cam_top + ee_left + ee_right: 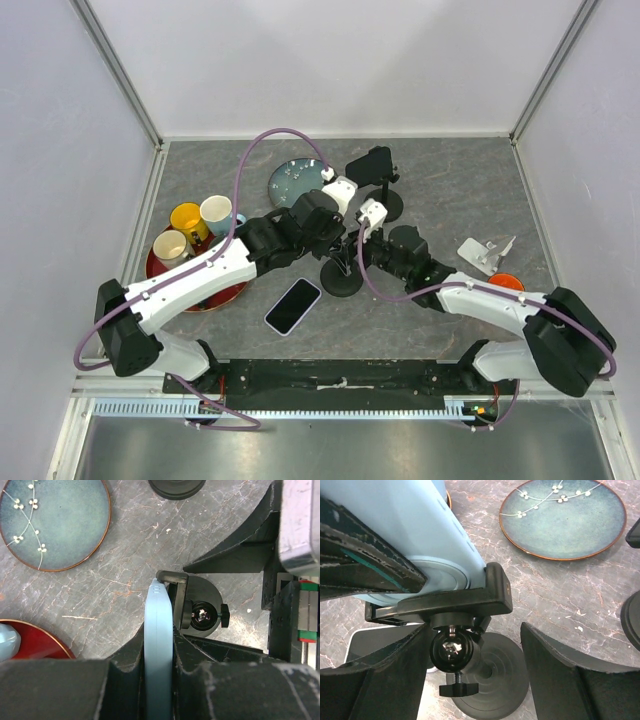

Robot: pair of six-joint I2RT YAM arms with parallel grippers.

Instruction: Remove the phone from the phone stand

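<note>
Pale-blue phone (420,525); black stand (465,597) — teal, blossom-sprigged plate (563,517).

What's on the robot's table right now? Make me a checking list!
Surface: grey marbled table.
Job's things: light blue phone sits in the phone stand clamp.
Clutter: blue plate; red tray with three mugs; second phone lying flat; second stand; white object.
Grippers: left gripper shut on the light blue phone; right gripper open, fingers either side of the stand's ball joint.
Cables: purple cables run along both arms.
Surroundings: white walls.
</note>
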